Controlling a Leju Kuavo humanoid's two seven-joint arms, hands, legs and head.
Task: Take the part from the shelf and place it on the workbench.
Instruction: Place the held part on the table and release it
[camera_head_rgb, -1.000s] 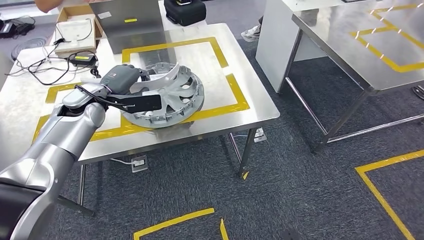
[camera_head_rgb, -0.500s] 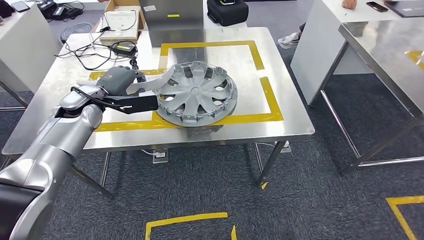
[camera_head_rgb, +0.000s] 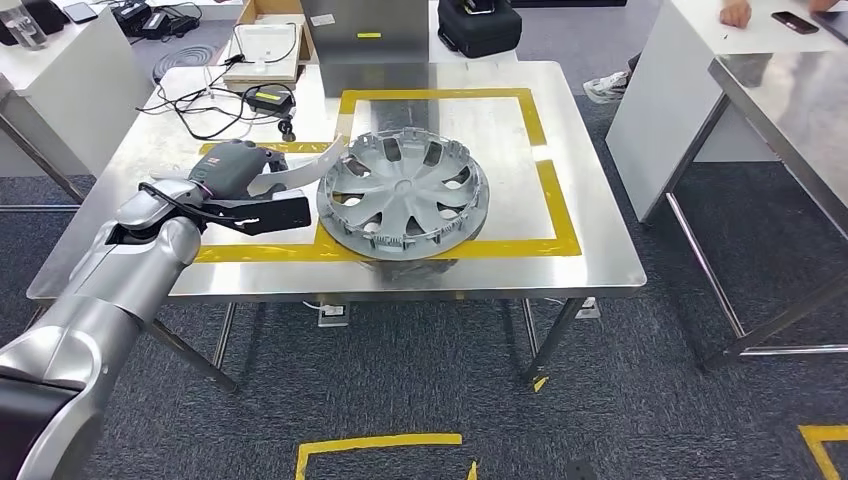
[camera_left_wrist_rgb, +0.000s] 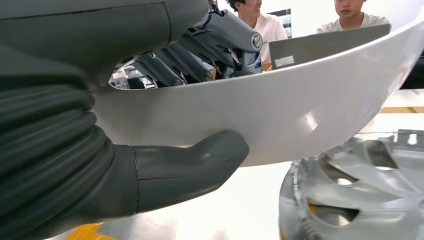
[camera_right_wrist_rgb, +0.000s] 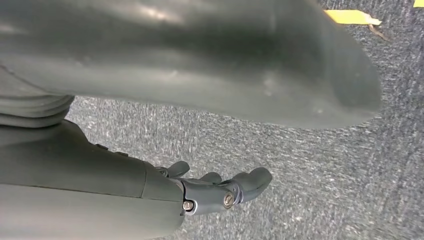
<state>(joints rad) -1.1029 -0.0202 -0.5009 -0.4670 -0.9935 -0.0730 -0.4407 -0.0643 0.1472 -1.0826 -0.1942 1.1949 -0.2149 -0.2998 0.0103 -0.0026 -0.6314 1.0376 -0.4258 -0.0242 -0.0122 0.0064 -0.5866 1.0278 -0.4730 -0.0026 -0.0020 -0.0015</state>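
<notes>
Our left hand (camera_head_rgb: 240, 178) is clamped on a curved white piece. In the left wrist view the thick thumb (camera_left_wrist_rgb: 192, 162) sits on one side of this smooth curved piece and the dark fingers (camera_left_wrist_rgb: 175, 62) are on the other side. Our right hand (camera_right_wrist_rgb: 220, 192) hangs down over the carpet (camera_head_rgb: 650, 400). Its fingers look a little curled and hold nothing, but we cannot tell if they are apart or together.

The part is a round silver wheel cover. It sits low over the table (camera_head_rgb: 600, 265), on or just above it, across the yellow tape (camera_head_rgb: 545, 180), and it looks a bit tilted. We cannot tell if it rests flat yet.

We think it is light, because it looks like thin plastic. It is stiff but may bend or crack if we squeeze hard. The shiny skin looks slippery. The rim seems the best place to grab. The spokes have big holes between them, and small clips stick out round the edge.

The table is shiny metal. Behind it are a box (camera_head_rgb: 265, 45), black cables (camera_head_rgb: 200, 100) and a dark bag (camera_head_rgb: 480, 25).
</notes>
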